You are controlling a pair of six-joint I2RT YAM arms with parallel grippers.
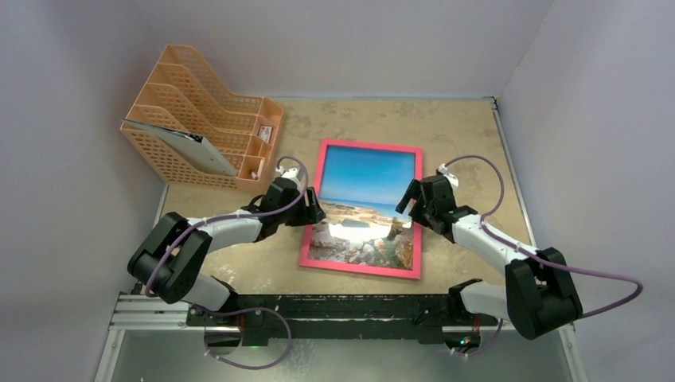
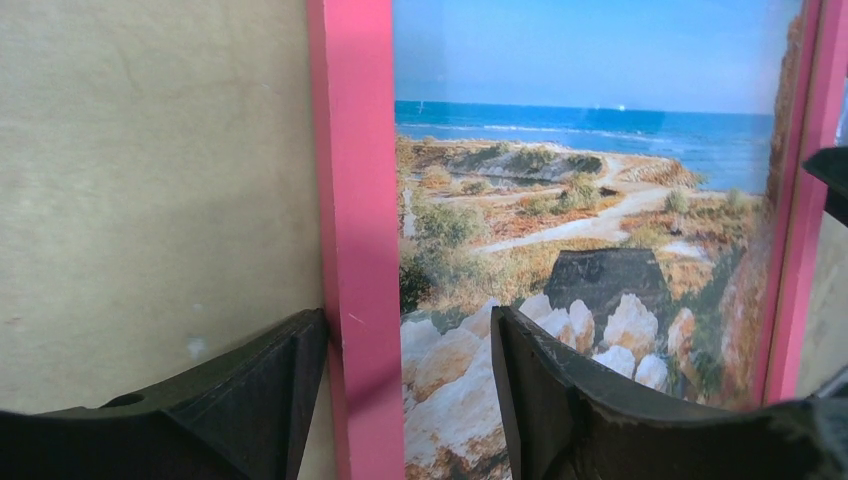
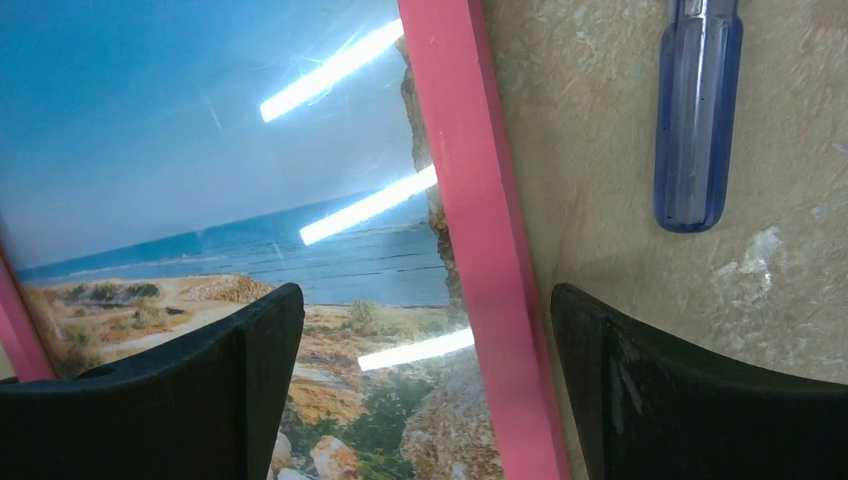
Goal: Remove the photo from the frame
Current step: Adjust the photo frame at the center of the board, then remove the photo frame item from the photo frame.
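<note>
The pink-red frame (image 1: 370, 146) lies flat, face up, in the middle of the table, with the sky-and-shore photo (image 1: 366, 179) inside it under glare. My left gripper (image 1: 312, 212) is open astride the frame's left bar (image 2: 350, 150): one finger on the table touches the bar's outer edge, the other is over the photo (image 2: 580, 150). My right gripper (image 1: 413, 208) is open astride the right bar (image 3: 460, 150): one finger over the photo (image 3: 200, 130), the other over the table. Both grippers (image 2: 408, 320) (image 3: 425, 300) hold nothing.
An orange mesh file rack (image 1: 199, 119) with a booklet in it stands at the back left. A translucent blue tool handle (image 3: 697, 110) lies on the table just right of the frame. Grey walls close in the table at the left, back and right.
</note>
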